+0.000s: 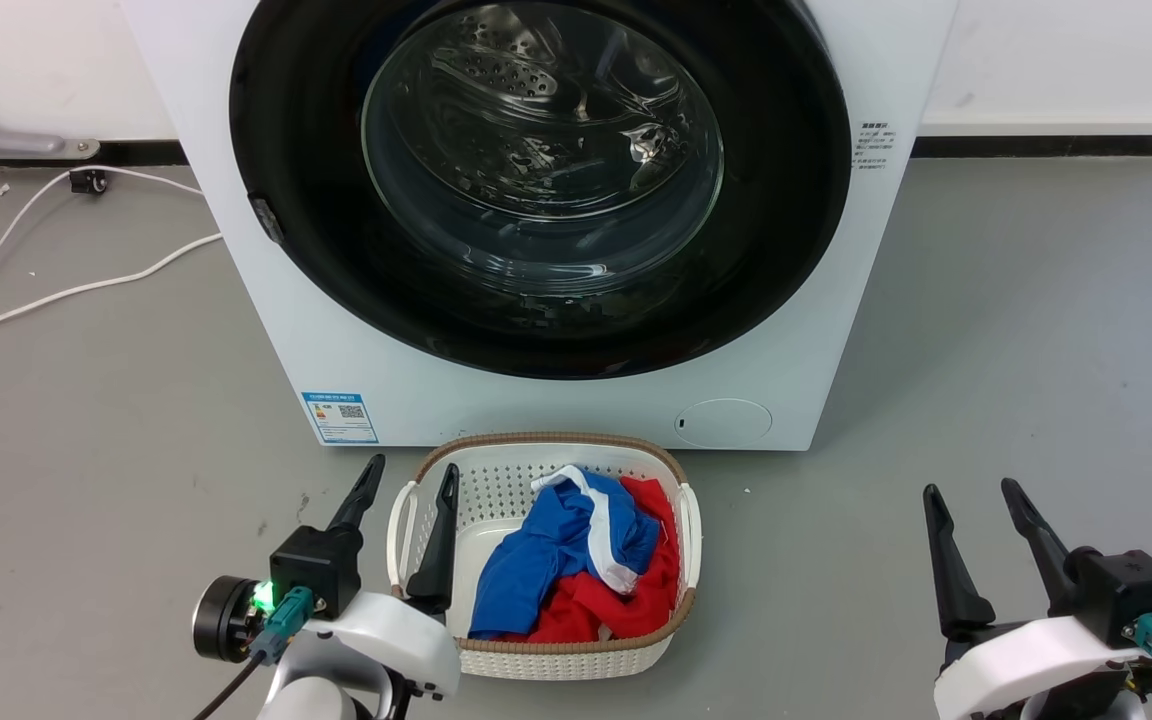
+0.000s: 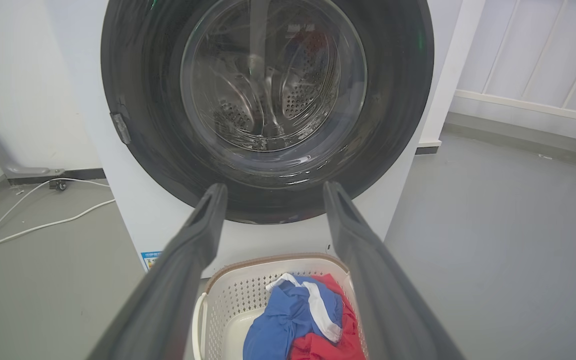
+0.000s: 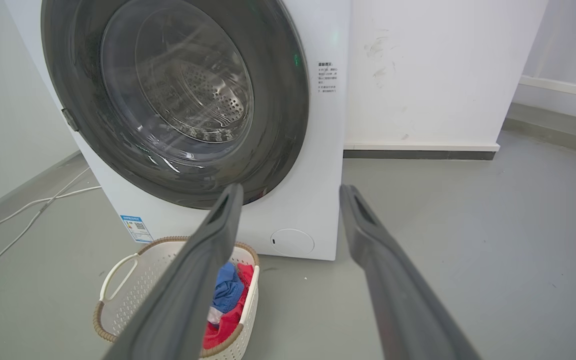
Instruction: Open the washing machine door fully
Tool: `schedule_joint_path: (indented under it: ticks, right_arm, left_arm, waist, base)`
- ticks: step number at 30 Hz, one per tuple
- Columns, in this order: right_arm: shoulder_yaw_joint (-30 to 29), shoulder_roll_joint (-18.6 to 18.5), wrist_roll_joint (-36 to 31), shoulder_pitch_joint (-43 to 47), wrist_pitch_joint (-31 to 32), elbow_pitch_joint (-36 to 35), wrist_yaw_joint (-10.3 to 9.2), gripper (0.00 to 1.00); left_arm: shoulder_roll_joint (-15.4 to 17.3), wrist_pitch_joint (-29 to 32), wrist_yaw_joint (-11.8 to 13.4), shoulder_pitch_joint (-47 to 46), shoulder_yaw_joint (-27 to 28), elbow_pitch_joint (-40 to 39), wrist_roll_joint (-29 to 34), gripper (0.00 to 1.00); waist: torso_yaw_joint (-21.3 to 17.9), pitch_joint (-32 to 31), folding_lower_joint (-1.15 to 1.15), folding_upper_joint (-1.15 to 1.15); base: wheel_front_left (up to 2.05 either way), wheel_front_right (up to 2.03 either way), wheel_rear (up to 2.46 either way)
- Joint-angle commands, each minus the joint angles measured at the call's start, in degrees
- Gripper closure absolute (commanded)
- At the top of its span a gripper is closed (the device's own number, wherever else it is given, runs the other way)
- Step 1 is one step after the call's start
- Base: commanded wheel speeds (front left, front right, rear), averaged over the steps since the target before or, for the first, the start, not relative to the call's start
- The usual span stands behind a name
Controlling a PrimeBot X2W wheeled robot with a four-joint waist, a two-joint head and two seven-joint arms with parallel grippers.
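machine: white front-loading washing machine (image 1: 356,380), on the grey floor against the wall.
door: large round glossy black washing machine door (image 1: 541,170) with a clear bulging glass centre. I read it as shut, flush to the machine front. Task not started.
basket: cream perforated plastic laundry basket (image 1: 506,490) with a brown woven rim, on the floor just in front of the machine, below the door.
left gripper: (image 1: 412,468) released, fingers spread, holding nothing. It sits at the basket's left end, well short of the door.
right gripper: (image 1: 971,490) released too, empty, over the floor right of the basket.
clothes: blue, red and white garments (image 1: 576,565) heaped in the basket.
cable: white cables (image 1: 66,290) on the floor to the left.
tab: small grey tab (image 1: 266,218) on the door's left edge, likely my pull point.
risk: the tab is small and the rim glossy, so fingers could slip off. My left arm could knock the basket on the reach. The base could snag the cables.
views: the right wrist view sees the door obliquely, so flushness reads there. The left wrist view is square-on. The head view places both grippers against the basket.
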Motion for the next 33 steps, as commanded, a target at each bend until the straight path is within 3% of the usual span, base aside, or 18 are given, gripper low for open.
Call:
schedule_joint_path:
  ticks: [1,11,12,13,18,20,24,33]
  right_arm:
    - [0.0,0.2,0.4,-0.4,-0.2,0.0,-0.01,0.0]
    - [0.1,0.2,0.3,-0.8,-0.4,0.6,-0.01,0.0]
    - [0.2,0.2,0.8,-0.8,-0.2,0.7,-0.01,0.55]
    - [0.3,0.2,1.0,-0.9,0.0,0.8,-0.01,1.0]
    - [0.4,0.2,2.2,-0.9,0.6,0.8,-0.01,1.0]
    - [0.1,0.2,6.3,-1.0,0.9,0.9,-0.01,1.0]
    - [0.2,0.2,21.9,-1.1,2.1,1.1,-0.01,1.0]
    - [-1.5,0.2,67.8,-2.6,6.3,0.5,-0.01,1.0]
  left_arm:
    - [0.0,-0.2,0.2,-0.7,0.0,0.1,-0.2,0.0]
    - [-0.1,-0.2,0.4,-0.7,0.6,0.0,-0.2,0.0]
    - [-0.2,-0.2,0.5,-0.6,0.7,0.0,-0.2,0.0]
    - [-0.2,-0.2,0.4,-0.6,0.8,0.0,-0.3,0.0]
    - [-0.2,-0.2,0.5,-0.8,1.1,0.0,-0.5,0.0]
    - [-0.3,-0.2,0.5,-0.8,1.2,-0.1,-0.5,0.0]
    - [-0.3,-0.2,0.6,-0.5,1.7,-0.1,-0.7,0.0]
    - [-0.4,-0.2,0.8,-0.4,2.0,-0.6,-1.1,0.0]
  waist:
    - [0.0,0.0,0.0,0.0]
    - [0.0,0.1,0.0,0.0]
    - [0.1,0.1,0.0,0.0]
    - [0.1,0.1,0.0,0.0]
    - [0.1,0.3,0.0,0.0]
    - [0.2,0.4,0.0,0.0]
    - [0.2,0.4,0.0,0.0]
    - [-0.1,1.0,0.0,0.0]
  base:
    - [0.0,0.0,0.0]
    - [0.0,0.0,0.0]
    - [0.0,0.0,0.0]
    - [0.0,0.0,0.0]
    - [0.0,0.0,0.0]
    - [0.0,0.0,0.0]
    - [0.0,0.0,0.0]
    - [0.0,0.0,0.0]
